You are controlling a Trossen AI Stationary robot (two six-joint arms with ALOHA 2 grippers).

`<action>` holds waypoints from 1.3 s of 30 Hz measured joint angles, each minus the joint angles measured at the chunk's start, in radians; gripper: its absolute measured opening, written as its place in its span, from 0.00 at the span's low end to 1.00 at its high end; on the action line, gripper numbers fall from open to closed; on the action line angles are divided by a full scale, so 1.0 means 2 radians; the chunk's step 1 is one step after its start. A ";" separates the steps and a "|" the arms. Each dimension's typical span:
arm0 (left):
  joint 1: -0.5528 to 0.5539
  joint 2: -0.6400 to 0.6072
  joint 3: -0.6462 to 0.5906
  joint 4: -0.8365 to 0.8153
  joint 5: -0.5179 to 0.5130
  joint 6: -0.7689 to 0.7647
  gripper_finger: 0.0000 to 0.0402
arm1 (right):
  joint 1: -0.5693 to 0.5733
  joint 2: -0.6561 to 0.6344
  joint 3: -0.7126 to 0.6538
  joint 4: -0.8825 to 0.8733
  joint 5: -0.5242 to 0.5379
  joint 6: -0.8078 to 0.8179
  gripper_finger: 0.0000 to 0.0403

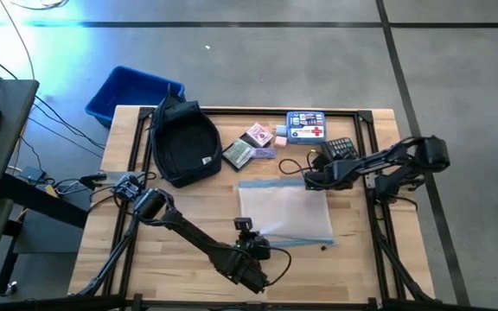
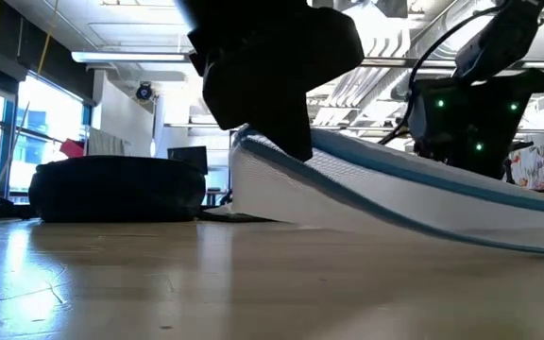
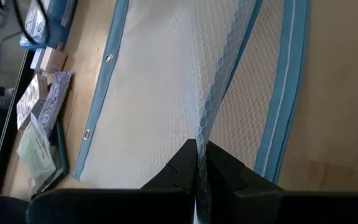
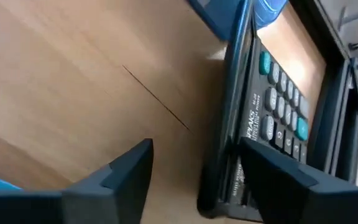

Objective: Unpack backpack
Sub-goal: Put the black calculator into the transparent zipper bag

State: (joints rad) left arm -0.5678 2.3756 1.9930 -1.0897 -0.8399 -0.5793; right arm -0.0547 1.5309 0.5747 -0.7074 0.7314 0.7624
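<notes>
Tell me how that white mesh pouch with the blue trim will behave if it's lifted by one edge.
Probably floppy: the mesh pouch already bends and sags where the shut left gripper pinches its netting. It looks light, being thin see-through mesh. It would likely drape and drag on the table rather than lift flat.

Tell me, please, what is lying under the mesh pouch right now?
Bare wooden table shows beneath the mesh pouch, whose edge the left gripper pinches and lifts. Nothing shows through the mesh; under its far end is hidden.
</notes>
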 joint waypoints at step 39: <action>0.006 0.000 0.000 0.049 0.001 -0.128 0.00 | 0.553 0.142 0.324 0.008 -0.030 -0.004 0.01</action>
State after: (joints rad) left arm -0.5564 2.3756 1.9934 -0.9916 -0.8375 -0.8355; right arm 1.0518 1.8139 1.2226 -0.6906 0.6720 0.7544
